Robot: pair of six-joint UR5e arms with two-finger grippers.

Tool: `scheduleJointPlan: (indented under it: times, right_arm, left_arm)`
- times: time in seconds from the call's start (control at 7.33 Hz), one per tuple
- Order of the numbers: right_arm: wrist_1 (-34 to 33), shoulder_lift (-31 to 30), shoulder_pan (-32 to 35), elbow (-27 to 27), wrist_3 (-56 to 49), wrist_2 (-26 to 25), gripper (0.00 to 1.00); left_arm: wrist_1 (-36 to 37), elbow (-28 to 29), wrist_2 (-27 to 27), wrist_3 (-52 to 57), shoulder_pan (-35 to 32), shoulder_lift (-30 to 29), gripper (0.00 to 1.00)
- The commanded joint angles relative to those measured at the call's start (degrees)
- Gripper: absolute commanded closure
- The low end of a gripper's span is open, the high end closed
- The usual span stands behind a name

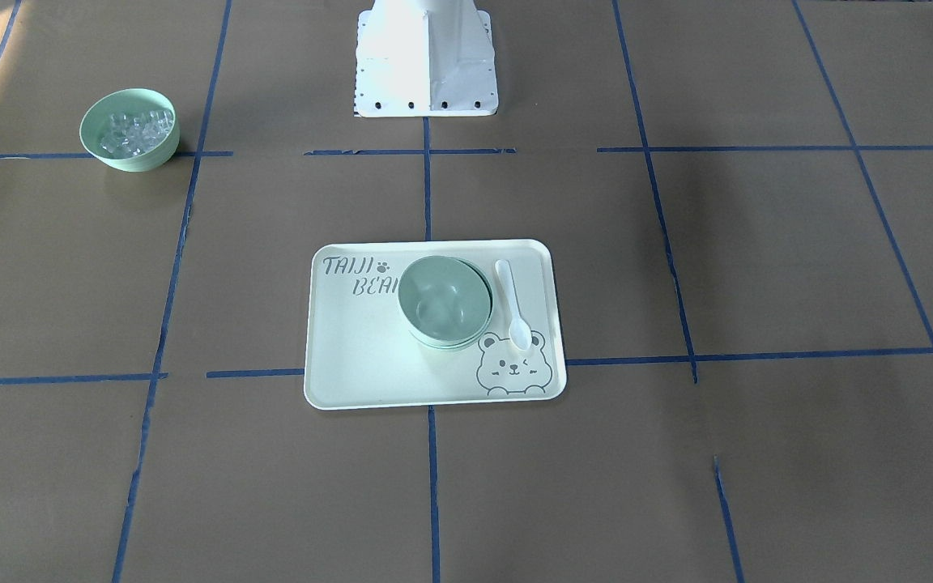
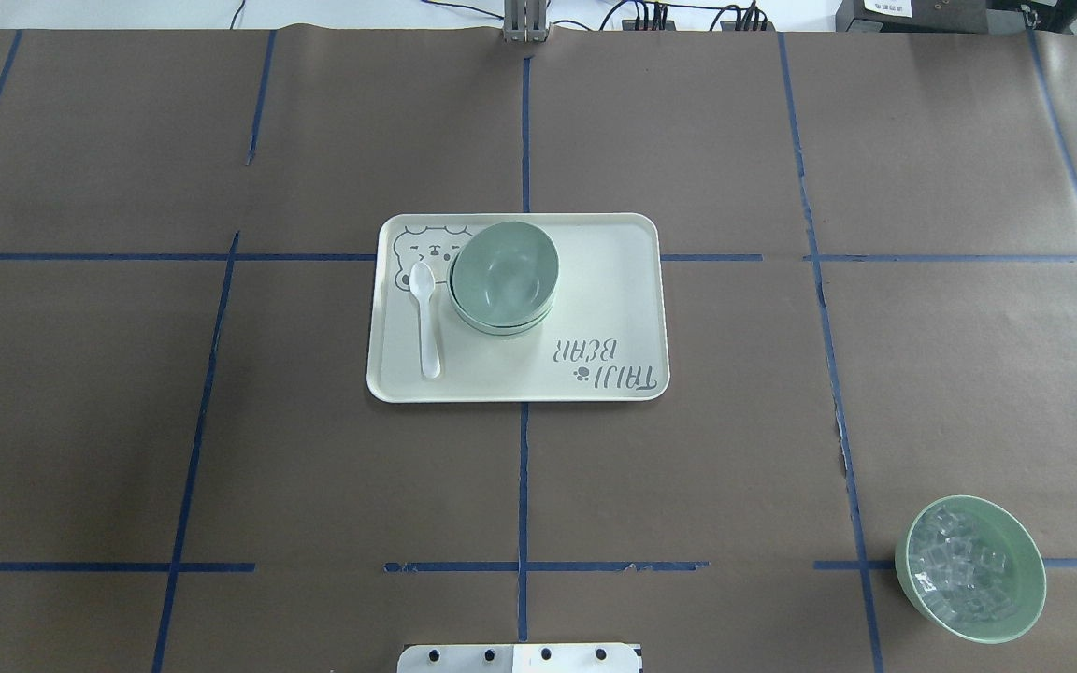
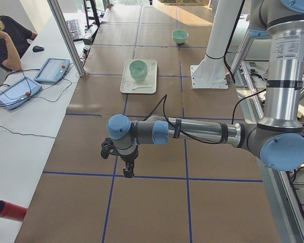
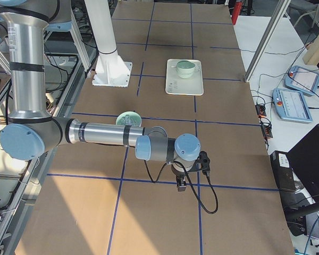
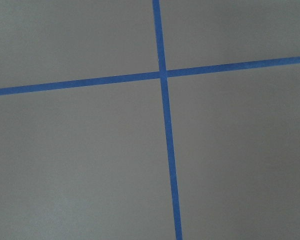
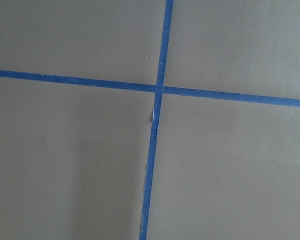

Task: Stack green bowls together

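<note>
The green bowls [image 1: 444, 301] sit nested in one stack, slightly offset, on the cream tray [image 1: 353, 356]. The stack also shows in the overhead view [image 2: 504, 276] and small in both side views [image 3: 138, 68] [image 4: 185, 68]. My left gripper [image 3: 127, 172] hangs over bare paper far from the tray, at the table's left end. My right gripper [image 4: 181, 184] hangs over bare paper at the right end. Both show only in the side views, so I cannot tell whether they are open or shut. The wrist views show only brown paper and blue tape.
A white spoon [image 1: 513, 304] lies on the tray beside the stack. A green bowl of clear cubes [image 2: 970, 568] stands near the robot's right. The robot's base [image 1: 426, 61] is at the table's edge. An operator [image 3: 5, 40] and tablets [image 3: 53, 70] are beside the table.
</note>
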Motion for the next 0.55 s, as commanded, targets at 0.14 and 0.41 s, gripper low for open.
scheduleJointPlan:
  times: [0.14, 0.41]
  right_arm:
    - [3.84, -0.79, 0.04, -0.12, 3.56, -0.51, 0.00]
    - [3.84, -0.88, 0.04, -0.03, 3.56, -0.51, 0.00]
  left_arm:
    - [-0.56, 0.00, -0.97, -1.70, -0.13, 1.93, 0.00]
    - [-0.56, -0.08, -0.89, -1.61, -0.57, 2.11, 0.00]
